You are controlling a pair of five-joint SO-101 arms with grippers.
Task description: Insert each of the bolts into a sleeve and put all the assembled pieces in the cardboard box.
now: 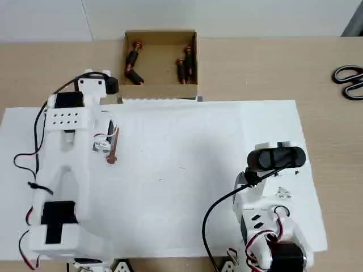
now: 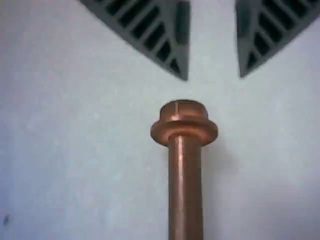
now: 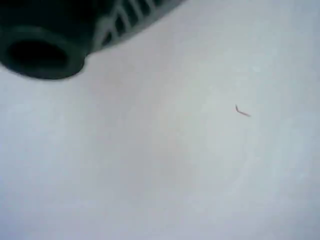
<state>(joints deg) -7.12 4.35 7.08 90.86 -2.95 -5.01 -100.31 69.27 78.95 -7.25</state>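
A copper bolt [image 2: 184,165] lies on the white sheet, its flanged head [image 2: 184,122] just short of my left gripper's [image 2: 212,75] tips, which stand open and apart from it. From above, the bolt [image 1: 113,148] lies beside the left gripper [image 1: 106,141], near the sheet's left side. My right gripper [image 1: 262,164] at the front right is shut on a black sleeve [image 1: 278,157] held level above the sheet. The sleeve's open end [image 3: 39,54] shows beside a dark finger [image 3: 125,20]. The cardboard box [image 1: 160,88] at the back holds several assembled pieces [image 1: 133,55].
A white paper sheet [image 1: 187,170] covers the middle of the wooden table. Scissors [image 1: 349,82] lie at the far right on the bare wood. Red and black cables [image 1: 25,164] trail from the left arm.
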